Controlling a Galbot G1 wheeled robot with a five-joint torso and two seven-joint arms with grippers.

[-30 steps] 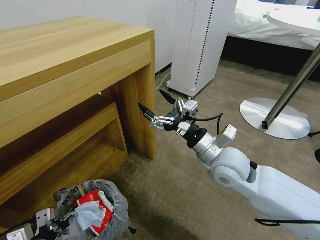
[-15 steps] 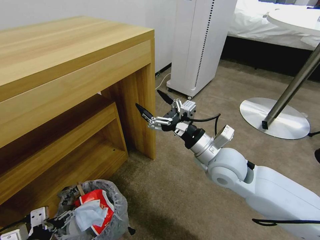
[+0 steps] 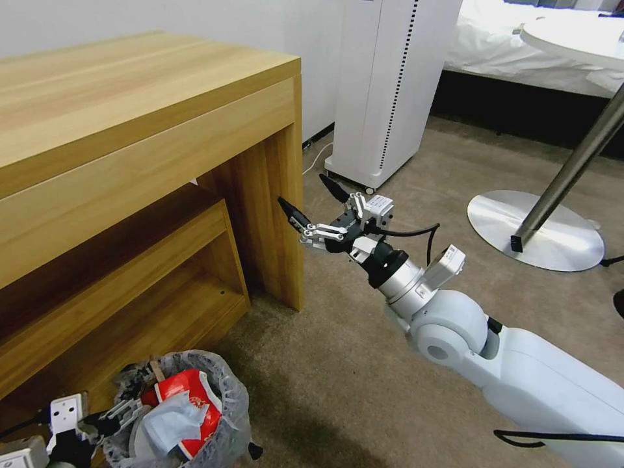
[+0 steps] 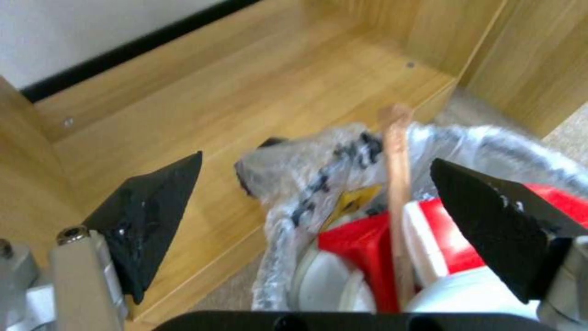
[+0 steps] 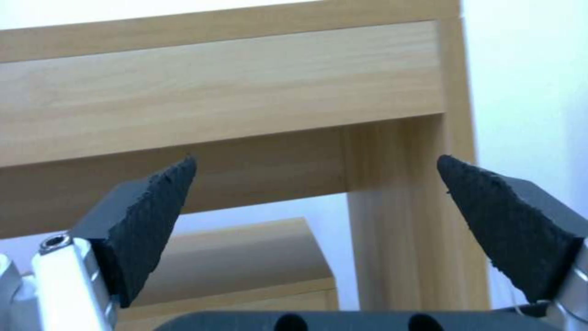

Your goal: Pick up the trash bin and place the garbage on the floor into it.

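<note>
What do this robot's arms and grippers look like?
The right arm is glossy white with a silver wrist, a black collar and looping black cable. Each gripper, right gripper and left gripper, has silver linkages and black, pointed, rough-textured fingers.

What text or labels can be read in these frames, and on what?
None can be read.
Bin bag: black lettering, too blurred and crumpled to read.
Yellow tag in the trash bin: dark marks, too blurred.
Red wrapper in the bin: no print can be made out.
Left gripper and right gripper housings: no readable label.
</note>
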